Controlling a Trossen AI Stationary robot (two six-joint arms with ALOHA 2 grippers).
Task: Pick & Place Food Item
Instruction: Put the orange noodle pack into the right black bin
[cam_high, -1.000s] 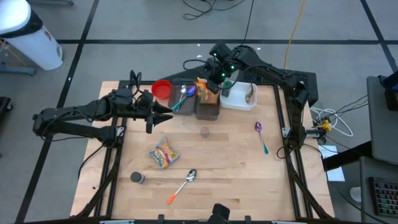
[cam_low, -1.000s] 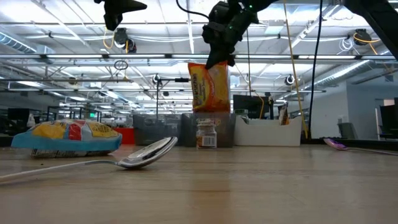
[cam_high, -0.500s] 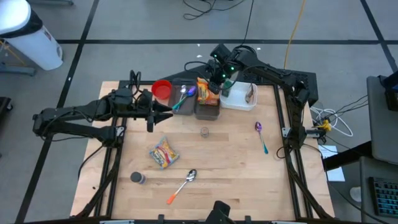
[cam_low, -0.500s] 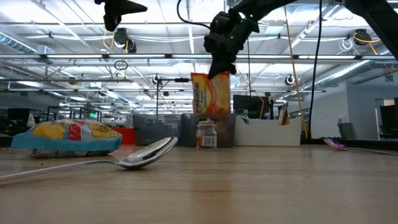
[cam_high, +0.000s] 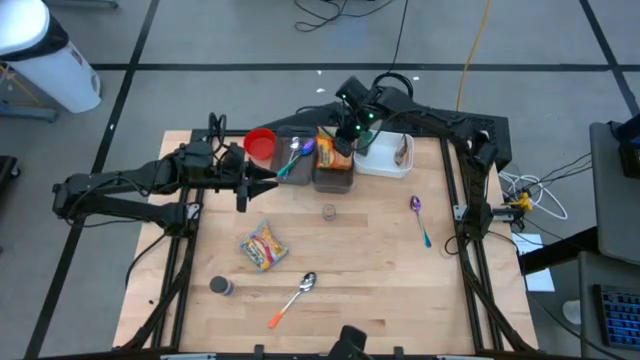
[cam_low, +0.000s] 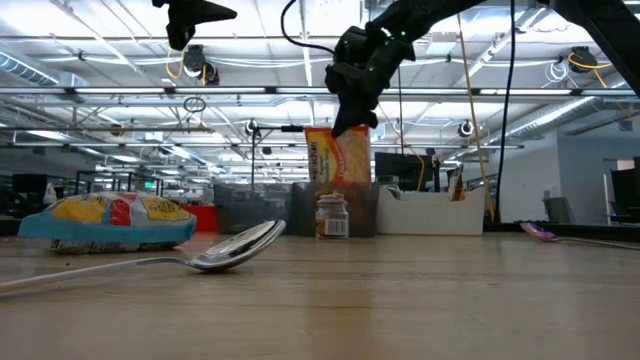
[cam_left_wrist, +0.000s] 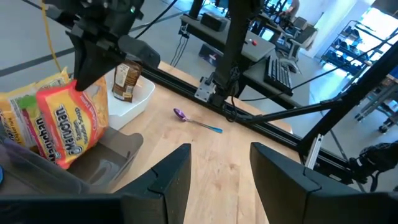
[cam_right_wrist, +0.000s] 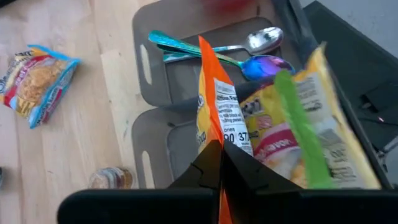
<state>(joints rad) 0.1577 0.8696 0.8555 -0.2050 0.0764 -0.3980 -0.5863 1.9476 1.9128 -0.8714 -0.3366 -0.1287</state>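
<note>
While the right pincer (cam_high: 345, 140) stays clamped on the noodle packet (cam_high: 333, 146) over the grey bin (cam_high: 333, 178) at twelve o'clock, a corner grip risks it tipping onto the bench (cam_high: 360, 260); left pincer (cam_high: 268, 178) hangs part-open.

Noodle packet (cam_low: 337, 156): lowered, bottom now behind grey bin (cam_high: 333, 176) rim.
Right gripper (cam_low: 350, 118): lower.

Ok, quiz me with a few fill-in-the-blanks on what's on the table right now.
The right gripper is shut on the ____ noodle packet.
The packet hangs over a grey ____.
Two spoons lie in the ____ grey bin.
The left gripper holds ____.

Missing: orange; bin; neighbouring; nothing
</note>
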